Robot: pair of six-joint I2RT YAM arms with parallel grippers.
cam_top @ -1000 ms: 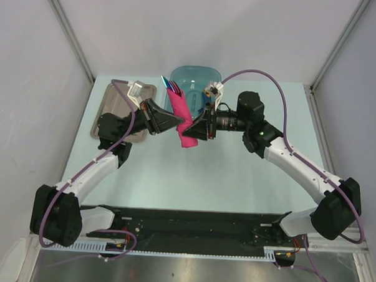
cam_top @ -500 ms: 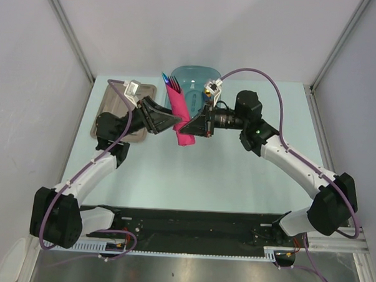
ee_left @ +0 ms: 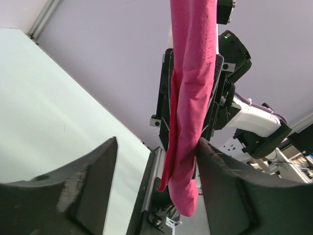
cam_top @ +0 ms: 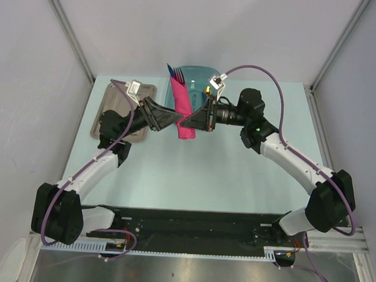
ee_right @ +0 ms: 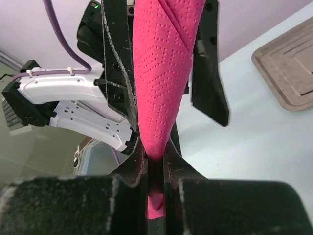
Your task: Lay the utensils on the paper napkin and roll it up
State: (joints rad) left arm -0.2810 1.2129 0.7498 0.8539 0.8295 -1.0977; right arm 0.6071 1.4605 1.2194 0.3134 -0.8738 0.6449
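Pale green table [cam_top: 237, 168], grey walls: a rolled napkin is held up beside the teal bowl [cam_top: 200, 76].

The paper napkin [cam_top: 183, 113], rolled into one pink tube, is lifted off the table just left of the bowl and pinched at its lower end by the closed right gripper [ee_right: 155, 159]. The left gripper [ee_left: 155, 156] is spread open with the tube between its fingers. The utensils [cam_top: 176, 73] protrude from the upper end, over the bowl's left rim; their number cannot be told. Judged from this, the pinch should be held firm and the tube steeply tilted, so that nothing unrolls or slides out. One tray [cam_top: 123, 113] is counted, left of the bowl.
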